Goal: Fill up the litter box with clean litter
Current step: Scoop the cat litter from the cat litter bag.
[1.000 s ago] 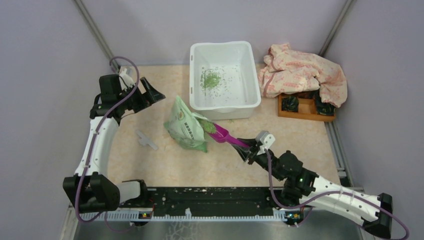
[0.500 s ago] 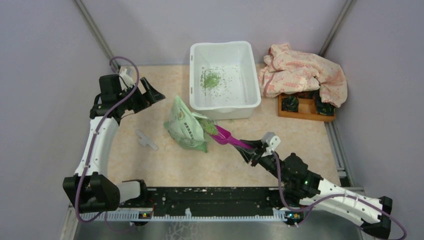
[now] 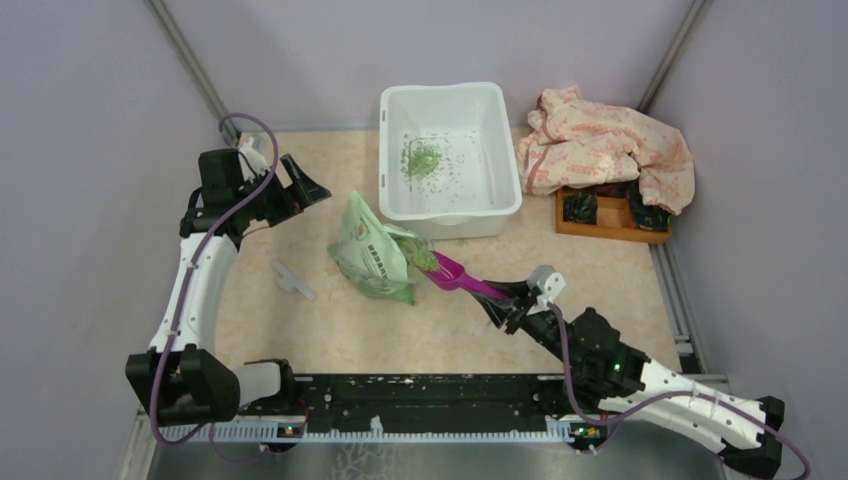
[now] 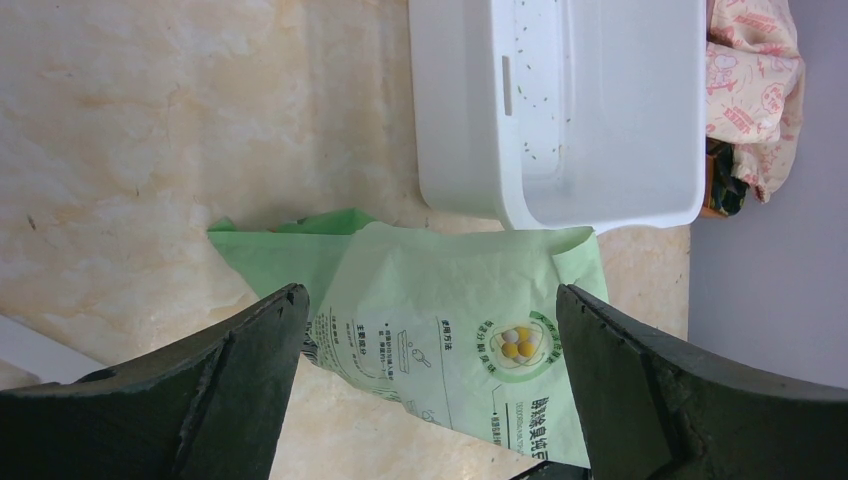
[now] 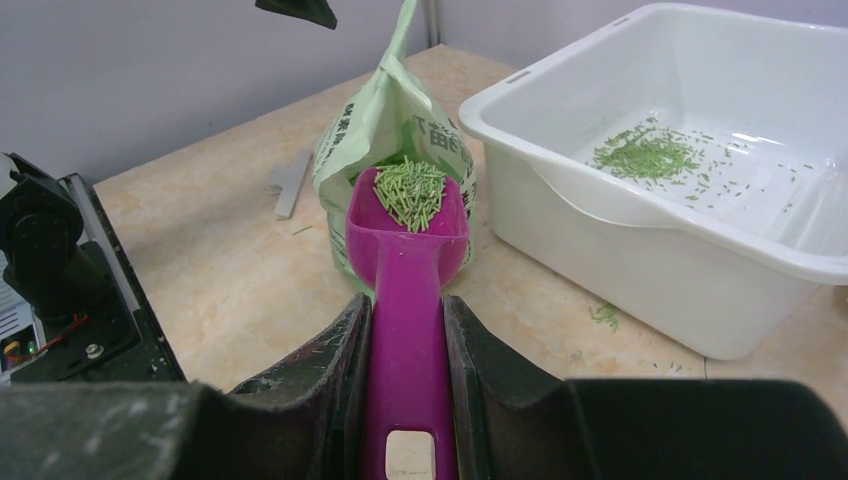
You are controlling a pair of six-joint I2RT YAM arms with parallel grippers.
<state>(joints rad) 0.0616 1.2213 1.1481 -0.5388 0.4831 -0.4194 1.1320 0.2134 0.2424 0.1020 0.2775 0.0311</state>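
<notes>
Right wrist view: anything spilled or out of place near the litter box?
Yes. A small clump of green litter lies on the table just outside the near wall of the litter box, with scattered bits beside it. The load on the magenta scoop looks intact.

Pincer [image 5: 405,350] grips magenta scoop [image 5: 408,270] heaped with litter [image 5: 412,190], beside box [image 5: 640,240].

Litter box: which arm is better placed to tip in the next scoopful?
Right. The right claw grips the magenta scoop, loaded with clean litter, close beside the litter box. The left claw is open and holds nothing.
</notes>
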